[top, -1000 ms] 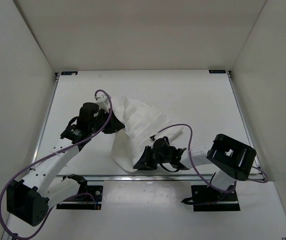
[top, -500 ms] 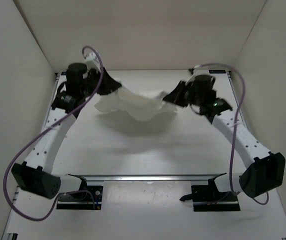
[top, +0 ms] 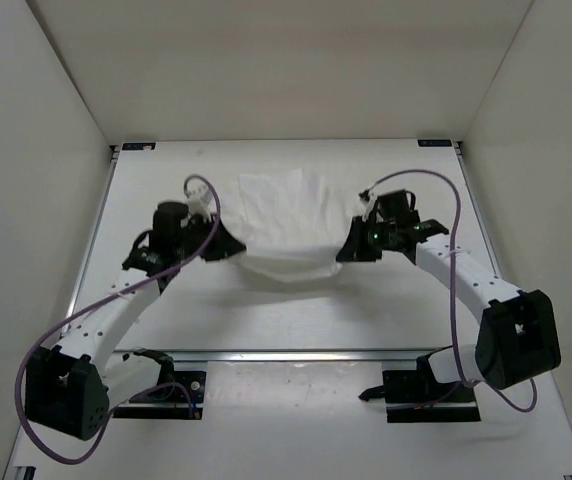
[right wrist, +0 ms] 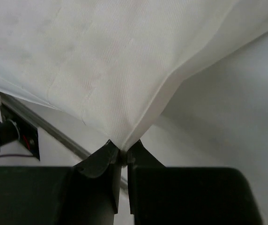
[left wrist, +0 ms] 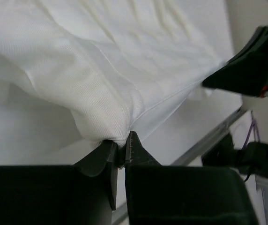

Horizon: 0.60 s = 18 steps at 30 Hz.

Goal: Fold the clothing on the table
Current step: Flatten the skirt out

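Firstly, surface (top: 296, 310): white, matte, rectangular, filling the middle of the overhead frame, with metal rails (top: 471, 215) along its edges.

Next, clothing (top: 284, 225): thin white fabric, wrinkled, in the upper centre of the overhead frame. Held up between both arms, near edge sagging in a curve, far part spread toward the top of the frame. Cannot tell whether that far part rests on the surface.

Then left arm (top: 116, 305): from lower left up to centre-left.

Likewise right arm (top: 466, 285): from lower right up to centre-right.

Also purple cable (top: 41, 350): looped beside the left arm.

Then left fingers (left wrist: 101, 161): narrow, pinching the clothing's bunched left corner, lower centre of the left wrist frame.

Similarly right fingers (right wrist: 99, 161): almost together, pinching the clothing's pointed right corner, lower centre of the right wrist frame.

Lastly, corner brackets (top: 138, 147): small, black, at upper left and upper right of the surface.
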Tool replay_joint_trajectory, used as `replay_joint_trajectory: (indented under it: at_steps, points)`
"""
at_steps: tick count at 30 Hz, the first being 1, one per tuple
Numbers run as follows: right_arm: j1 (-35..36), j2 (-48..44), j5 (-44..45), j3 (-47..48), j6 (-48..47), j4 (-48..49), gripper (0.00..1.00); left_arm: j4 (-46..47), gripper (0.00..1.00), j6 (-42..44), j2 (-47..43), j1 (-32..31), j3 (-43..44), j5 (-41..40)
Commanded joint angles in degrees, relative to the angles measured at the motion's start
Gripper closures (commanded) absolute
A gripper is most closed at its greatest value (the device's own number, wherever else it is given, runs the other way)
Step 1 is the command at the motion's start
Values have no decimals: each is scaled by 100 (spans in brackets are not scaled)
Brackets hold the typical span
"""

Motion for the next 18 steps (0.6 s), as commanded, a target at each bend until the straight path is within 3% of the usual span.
replay_joint_trajectory:
  at_steps: [1, 4, 8, 13, 18]
  points:
    - [-40, -436, 236, -829, 98, -153, 100, 552, 100, -198, -753, -83, -1312, -168]
    - [162, -962, 254, -1033, 195, -521, 100, 360, 100, -400, -1554, -286, -1938, -10]
    - [409, -2008, -44, -719, 371, -759, 100, -473, 100, -568, -2573, -270, -1230, -63]
    - [85, -2669, -589, 19, 371, -1207, 100, -1248, 100, -479, -2514, -84, 81, 157]
    - [-329, -2382, -1125, 408, 223, -1147, 100, -915, 100, -515, -2014, -102, 479, 166]
